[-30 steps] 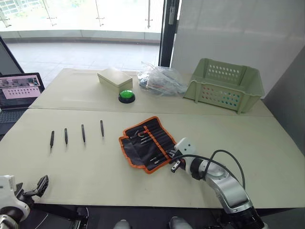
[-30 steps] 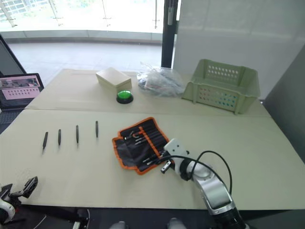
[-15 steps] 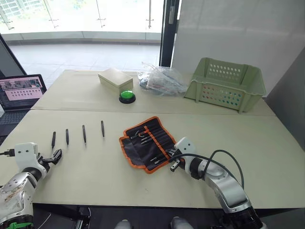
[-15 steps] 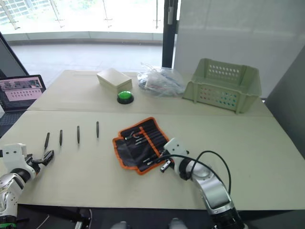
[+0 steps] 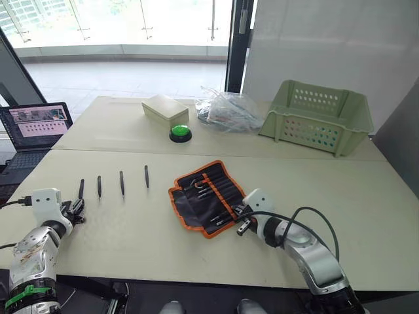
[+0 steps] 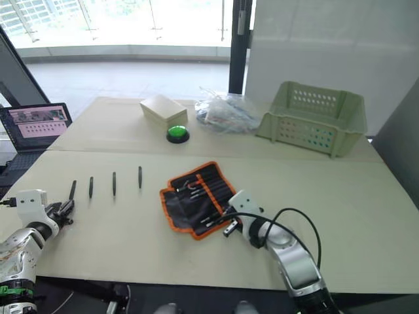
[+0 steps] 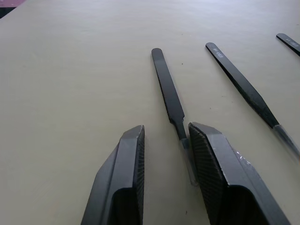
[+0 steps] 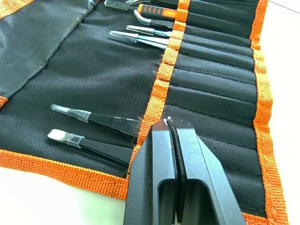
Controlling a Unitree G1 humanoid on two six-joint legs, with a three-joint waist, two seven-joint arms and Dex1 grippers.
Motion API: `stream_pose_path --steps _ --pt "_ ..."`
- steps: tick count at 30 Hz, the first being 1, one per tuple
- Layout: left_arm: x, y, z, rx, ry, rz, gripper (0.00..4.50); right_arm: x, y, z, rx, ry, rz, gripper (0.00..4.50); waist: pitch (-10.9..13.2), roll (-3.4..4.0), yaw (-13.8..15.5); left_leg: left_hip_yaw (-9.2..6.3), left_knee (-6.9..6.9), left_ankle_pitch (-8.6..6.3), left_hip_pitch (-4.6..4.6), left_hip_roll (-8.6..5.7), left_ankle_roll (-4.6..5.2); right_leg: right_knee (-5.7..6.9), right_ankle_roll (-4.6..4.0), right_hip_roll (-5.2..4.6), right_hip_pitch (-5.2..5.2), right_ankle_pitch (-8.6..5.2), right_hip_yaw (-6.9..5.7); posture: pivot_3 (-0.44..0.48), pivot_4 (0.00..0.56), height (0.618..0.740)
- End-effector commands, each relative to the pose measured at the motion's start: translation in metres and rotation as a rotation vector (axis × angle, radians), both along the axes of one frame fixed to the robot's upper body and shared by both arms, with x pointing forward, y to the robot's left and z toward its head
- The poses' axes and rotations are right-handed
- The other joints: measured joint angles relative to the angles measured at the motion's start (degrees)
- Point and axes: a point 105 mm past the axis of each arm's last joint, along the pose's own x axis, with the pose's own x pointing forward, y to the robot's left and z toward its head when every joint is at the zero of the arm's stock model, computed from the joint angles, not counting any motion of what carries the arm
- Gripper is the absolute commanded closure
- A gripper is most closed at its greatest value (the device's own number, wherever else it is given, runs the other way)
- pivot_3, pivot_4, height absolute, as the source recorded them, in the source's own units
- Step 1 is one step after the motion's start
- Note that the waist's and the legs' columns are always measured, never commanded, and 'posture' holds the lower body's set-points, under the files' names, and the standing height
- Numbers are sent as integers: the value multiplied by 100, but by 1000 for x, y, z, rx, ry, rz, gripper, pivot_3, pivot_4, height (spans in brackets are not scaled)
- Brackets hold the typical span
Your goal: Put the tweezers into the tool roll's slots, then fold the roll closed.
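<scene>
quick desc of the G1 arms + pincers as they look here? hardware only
Both forearms are silver-grey metal with a white block at the wrist. The right arm carries a looped black cable; the left arm has a green band low on the forearm and a thin black lead. Each pincer, left pincer and right pincer, has two black fingers with finely ribbed inner pads.

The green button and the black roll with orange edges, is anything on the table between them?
No. In the left eye view, bare table separates the green button from the tool roll.
</scene>
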Motion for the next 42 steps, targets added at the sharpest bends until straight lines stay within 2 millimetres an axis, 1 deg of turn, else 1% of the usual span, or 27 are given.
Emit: stream_pose_path --steps 1,2,8,11,13,14,16,19,21,22,24,26,27,29,31,32,35,36,38,39,42 --pt "3 -21 -25 -44 72 -80 4111 -3 -5 -14 -27 60 -17 4500 0 0 3 0 0 0 0 0 0 0 0 0 0 0 0 0 150 713" --pt "3 -20 -24 -42 68 -78 4453 -3 -5 -14 -28 60 -18 4500 0 0 4 0 0 0 0 0 0 0 0 0 0 0 0 0 150 713" --pt "3 -13 -15 -23 38 -56 4453 -3 -4 -15 -28 62 -16 4500 0 0 5 0 0 0 0 0 0 -1 1 0 0 -1 0 0 150 713" --pt "1 -6 -4 0 5 -42 4453 -3 -3 -15 -25 63 -14 4500 0 0 2 0 0 0 -1 1 0 -1 1 0 0 -1 -1 0 150 713" --pt "-1 2 11 25 -42 -15 4453 -3 -3 -16 -24 63 -14 4500 0 -1 -5 0 0 0 -1 1 0 -1 1 0 -1 -1 -1 0 150 713" --pt "-2 5 23 40 -75 -9 4453 -3 -3 -16 -24 63 -13 4500 3 -6 -19 0 0 0 -2 2 0 -1 1 1 -2 -1 -1 0 150 713" --pt "-7 1 44 70 -128 -32 4453 -4 -3 -17 -24 63 -14 4500 11 -34 -41 0 -4 0 -5 4 0 -1 1 2 -7 -1 -1 0 150 713" --pt "-20 -17 76 106 -194 -105 4453 -5 -6 -20 -22 64 -24 4500 18 -87 -83 -3 -20 0 -7 12 0 -3 0 5 -13 0 -3 0 150 713" --pt "-27 -29 87 132 -203 -149 4453 -6 -8 -23 -24 71 -32 4500 20 -95 -87 -4 -26 -1 -9 13 -1 -8 -1 2 -13 0 -5 0 150 713" --pt "-29 -38 95 131 -217 -182 4453 -8 -9 -26 -25 76 -34 4500 20 -96 -88 -5 -26 -1 -9 11 -1 -10 -2 0 -11 0 -5 0 150 713" --pt "-29 -68 111 119 -245 -300 4453 -11 -8 -31 -22 90 -30 4500 21 -95 -71 -4 -27 -1 -9 11 -1 -17 -1 0 -10 0 -5 0 150 713" --pt "-26 -100 119 97 -248 -433 4453 -13 -5 -33 -13 98 -22 4500 21 -95 -47 -4 -27 -1 -7 11 -1 -20 -1 0 -7 0 -5 0 150 713" --pt "-21 -121 119 95 -227 -525 4453 -13 -2 -33 -9 98 -16 4500 20 -95 -44 -4 -27 -1 -8 11 -1 -25 -1 1 -5 0 -6 0 150 713" --pt "-15 -149 115 73 -179 -647 4453 -12 0 -32 -5 97 -8 4500 19 -98 -37 -2 -26 1 -5 10 -4 -24 0 2 -3 0 -5 0 150 713" --pt "-9 -165 110 29 -126 -710 4453 -11 2 -32 -4 97 -5 4500 18 -98 -81 -1 -26 2 -4 10 -5 -25 0 5 -2 0 -3 0 150 713" --pt "-3 -180 103 43 -76 -764 4453 -11 3 -32 -3 98 -4 4500 20 -97 -127 -1 -26 2 -4 10 -5 -23 0 6 -4 0 -2 0 150 713" --pt "4 -207 93 95 5 -875 4453 -10 6 -34 -3 101 -1 4500 20 -96 -173 -5 -29 2 -5 11 -5 -18 0 11 -8 0 -4 0 150 713" --pt "5 -215 89 121 34 -912 4453 -10 7 -34 -3 102 0 4500 20 -96 -202 -4 -29 2 -6 10 -5 -21 0 11 -8 0 -4 0 150 713" --pt "5 -224 83 165 71 -961 4453 -10 8 -35 -2 102 0 4500 21 -94 -233 0 -30 2 -5 10 -5 -20 0 11 -9 0 1 0 150 713" --pt "2 -227 78 194 111 -1003 4453 -10 8 -35 -2 102 -3 4500 22 -93 -244 0 -31 2 -4 11 -5 -20 0 11 -10 0 2 0 150 713" --pt "-4 -229 70 262 182 -1078 4453 -9 9 -35 1 98 -13 4500 24 -89 -260 -1 -32 2 -5 13 -5 -17 -1 14 -13 -1 1 0 150 713"
